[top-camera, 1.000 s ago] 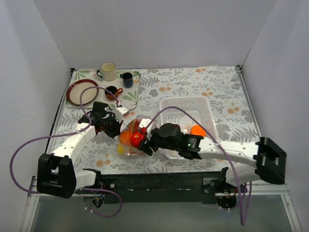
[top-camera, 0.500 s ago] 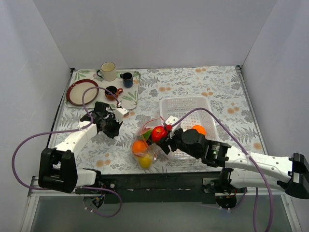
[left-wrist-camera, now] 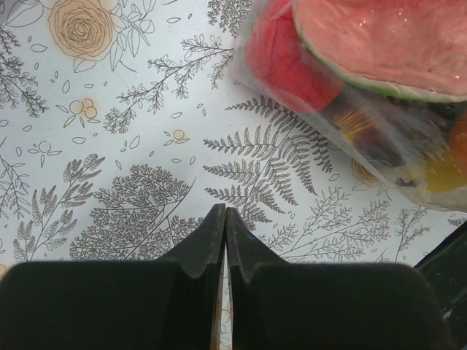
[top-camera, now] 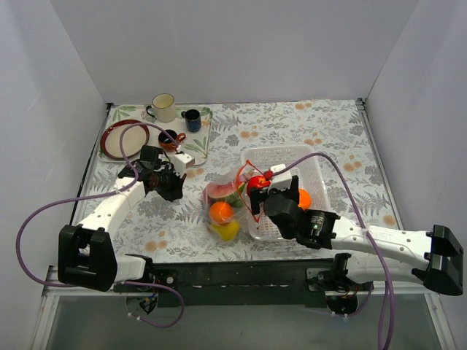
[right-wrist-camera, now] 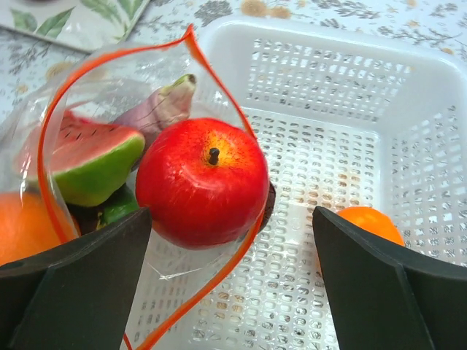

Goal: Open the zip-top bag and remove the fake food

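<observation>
The clear zip-top bag [top-camera: 222, 204] lies left of the white basket, and its orange-red zip strip [right-wrist-camera: 55, 138] gapes open over the basket's left rim. A red apple [right-wrist-camera: 203, 182] sits in the bag's mouth, seen from above [top-camera: 256, 181]. A watermelon slice [right-wrist-camera: 95, 164], an orange [top-camera: 220, 212] and a yellow piece [top-camera: 226, 231] are inside the bag. One orange ball [right-wrist-camera: 368, 222] lies in the basket. My right gripper [right-wrist-camera: 232, 219] is wide open on either side of the apple, seen from above [top-camera: 257, 191]. My left gripper [left-wrist-camera: 225, 211] is shut and empty, left of the bag [left-wrist-camera: 365, 95], seen from above [top-camera: 175, 191].
The white perforated basket [top-camera: 288, 157] stands right of the bag. A tray [top-camera: 198, 146] at the back left holds small mugs [top-camera: 163, 107]. A brown-rimmed plate [top-camera: 120, 138] lies on it. Grey walls close in the left, right and back sides.
The right gripper has moved right and away from me with the apple and the bag's mouth, dragging the bag to the basket. The left gripper has barely moved.
</observation>
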`<action>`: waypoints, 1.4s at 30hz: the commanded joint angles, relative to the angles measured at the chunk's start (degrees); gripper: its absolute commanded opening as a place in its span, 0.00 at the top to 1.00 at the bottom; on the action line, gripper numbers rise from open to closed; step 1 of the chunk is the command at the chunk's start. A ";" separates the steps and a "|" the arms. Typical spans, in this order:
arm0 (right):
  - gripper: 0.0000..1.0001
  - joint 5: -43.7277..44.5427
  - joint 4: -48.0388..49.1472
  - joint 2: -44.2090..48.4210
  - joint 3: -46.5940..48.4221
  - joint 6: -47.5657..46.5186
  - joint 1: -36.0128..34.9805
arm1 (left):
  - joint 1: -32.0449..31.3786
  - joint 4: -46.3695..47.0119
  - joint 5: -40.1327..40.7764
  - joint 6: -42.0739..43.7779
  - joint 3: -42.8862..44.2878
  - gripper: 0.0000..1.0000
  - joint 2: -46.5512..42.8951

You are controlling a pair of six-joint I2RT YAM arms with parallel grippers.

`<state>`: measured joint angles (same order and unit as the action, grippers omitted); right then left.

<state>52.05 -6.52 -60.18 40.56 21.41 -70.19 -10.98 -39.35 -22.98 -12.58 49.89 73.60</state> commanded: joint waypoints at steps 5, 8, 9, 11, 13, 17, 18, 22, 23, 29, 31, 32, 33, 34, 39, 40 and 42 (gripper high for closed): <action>0.01 9.12 -3.50 0.94 1.90 7.77 -0.12 | -0.53 -1.25 -3.73 -2.01 2.05 1.00 -1.27; 0.02 7.46 2.09 0.16 0.32 2.87 -0.12 | -1.58 -1.34 -4.44 -2.97 2.93 1.00 -1.01; 0.02 6.23 3.70 -0.28 0.14 1.46 -0.21 | -1.85 -1.34 -4.53 -3.33 3.19 1.00 -0.66; 0.02 5.61 5.81 -2.56 0.57 -1.63 -0.03 | -3.25 -1.34 -4.62 -4.20 3.72 1.00 -0.13; 0.01 3.24 8.62 -5.19 1.45 -4.34 0.23 | -4.39 -1.34 -4.27 -4.82 4.34 1.00 0.40; 0.02 -1.60 14.16 -8.54 3.12 -9.10 0.41 | -8.69 -0.55 -3.65 -6.84 4.69 1.00 1.19; 0.02 -1.25 14.26 -9.33 3.65 -9.37 0.41 | -9.66 -0.11 -3.39 -7.89 4.52 1.00 1.37; 0.01 1.99 3.83 -13.64 6.29 -4.37 1.20 | -13.27 2.17 -3.55 -10.61 4.08 1.00 2.68; 0.01 2.17 3.19 -13.56 6.03 -3.75 1.20 | -13.80 2.52 -3.73 -10.97 4.16 1.00 3.47; 0.27 1.91 6.00 -5.75 -0.73 -3.04 2.07 | -15.47 4.19 -5.23 -12.82 4.52 1.00 6.37; 0.42 3.23 6.00 -1.62 -1.61 -2.86 2.25 | -16.26 5.07 -5.14 -12.91 4.08 1.00 7.25; 0.44 4.01 5.13 -0.21 -1.79 -2.78 2.25 | -16.44 5.60 -5.06 -13.26 3.55 1.00 7.43; 0.44 5.85 4.34 2.76 -1.88 -2.17 2.25 | -16.53 5.95 -5.05 -13.35 3.29 1.00 7.69; 0.45 6.82 3.63 4.36 -2.14 -1.73 2.25 | -16.53 6.74 -4.97 -13.44 2.94 1.00 7.78; 0.39 14.72 -1.01 11.83 -4.87 0.02 2.60 | -16.61 8.15 -5.05 -13.61 1.97 1.00 7.78; 0.21 15.01 -2.34 12.10 -5.13 0.73 3.48 | -16.61 8.24 -5.05 -13.79 2.05 1.00 7.70; 0.01 13.88 -5.15 10.97 -4.96 3.01 4.53 | -16.61 8.07 -4.97 -13.79 2.66 1.00 7.26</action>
<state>61.12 -5.87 -48.53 36.62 20.10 -67.44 -27.24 -33.34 -26.55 -25.80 52.84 82.13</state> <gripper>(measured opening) 0.877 0.009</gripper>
